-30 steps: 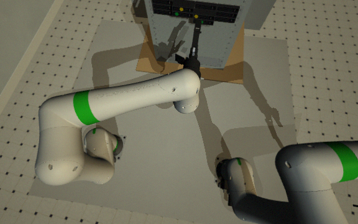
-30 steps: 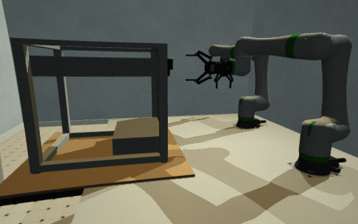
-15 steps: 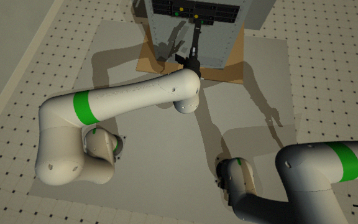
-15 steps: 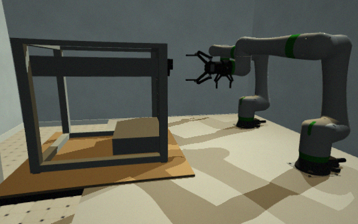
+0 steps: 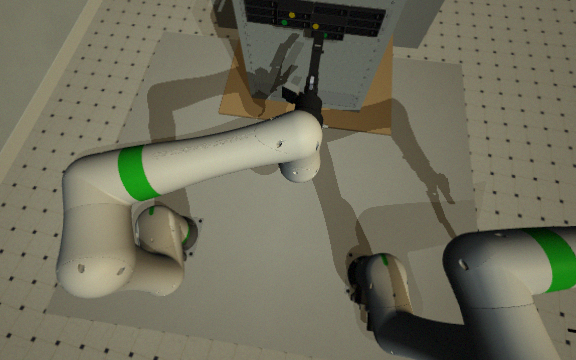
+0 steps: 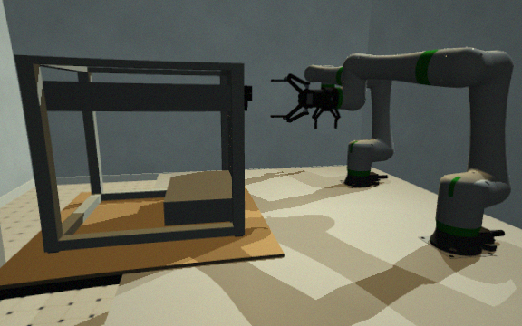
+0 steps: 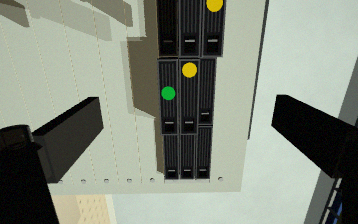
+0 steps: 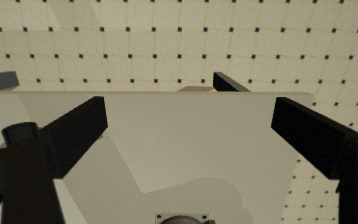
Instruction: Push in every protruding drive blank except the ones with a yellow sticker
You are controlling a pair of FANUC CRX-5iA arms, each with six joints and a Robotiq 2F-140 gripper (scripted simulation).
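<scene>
The left wrist view shows 2 yellow stickers [image 7: 189, 70] and 1 green sticker [image 7: 168, 93].
</scene>
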